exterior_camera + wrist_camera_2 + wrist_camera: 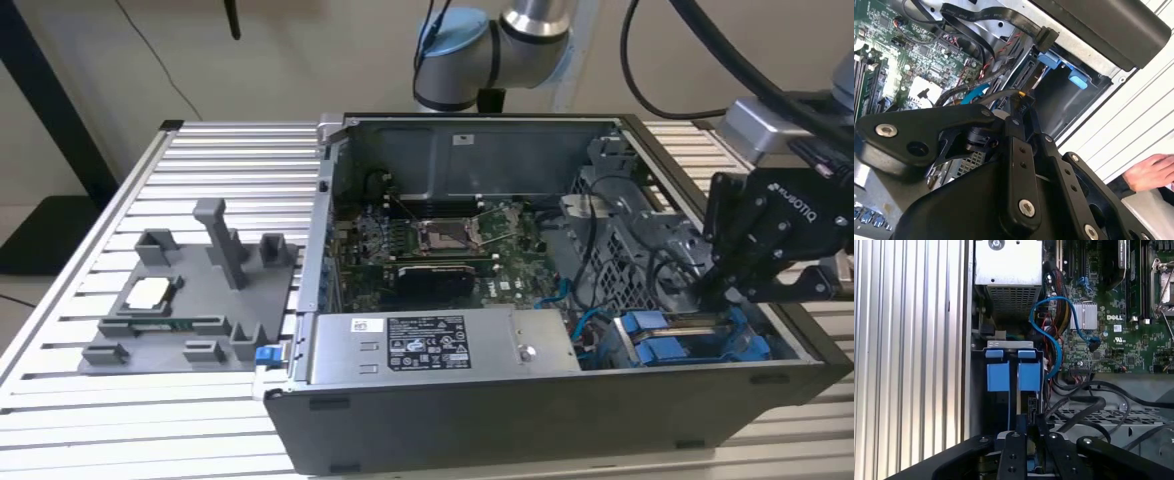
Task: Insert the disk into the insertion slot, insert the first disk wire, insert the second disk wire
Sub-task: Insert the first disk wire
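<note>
Starting at the exterior view's left, a grey fixture [187,300] lies on the slatted counter [80,420], just beside the open case [534,420]. Inside the case, the motherboard [447,245] fills the middle and the power supply [427,345] lies along the near wall. Further right, in the case's lower right corner, the disk [691,323] sits down in the slot [1009,344], with blue carrier tabs [654,335] on either side of it. In the first wrist view two blue tabs stand side by side just inside the slot's grey rim. A blue cable [1058,357] loops from the motherboard toward them.

At the exterior view's right the black end effector [710,292] reaches down into the case, its tips just above the disk. In both wrist views its fingers [1019,160] are drawn together, clenched on a small black plug [1022,106]. The plug hangs close to the disk; whether it touches the disk I cannot tell. Black cables [1089,405] sprawl beside the fingers over a perforated grey panel [1104,416]. In the second wrist view a person's hand [1149,172] shows outside the case, by the counter's slats.
</note>
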Tool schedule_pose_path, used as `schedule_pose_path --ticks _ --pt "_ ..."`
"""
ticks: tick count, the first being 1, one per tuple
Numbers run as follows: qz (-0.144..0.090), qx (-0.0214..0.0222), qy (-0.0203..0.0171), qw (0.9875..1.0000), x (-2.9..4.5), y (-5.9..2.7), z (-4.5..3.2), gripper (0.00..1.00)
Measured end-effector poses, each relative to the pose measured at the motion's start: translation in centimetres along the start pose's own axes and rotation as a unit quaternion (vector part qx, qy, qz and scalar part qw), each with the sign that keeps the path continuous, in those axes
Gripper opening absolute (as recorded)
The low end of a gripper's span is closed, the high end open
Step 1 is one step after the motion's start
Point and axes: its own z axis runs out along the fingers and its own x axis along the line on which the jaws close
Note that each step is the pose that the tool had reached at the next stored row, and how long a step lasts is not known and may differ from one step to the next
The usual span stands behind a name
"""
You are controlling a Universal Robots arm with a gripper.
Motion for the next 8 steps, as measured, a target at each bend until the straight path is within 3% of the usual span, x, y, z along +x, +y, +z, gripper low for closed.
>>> schedule_pose_path --ticks 8 --pt "-0.008 0.0001 -0.0001 1.0000 -0.26 -0.51 0.54 0.19"
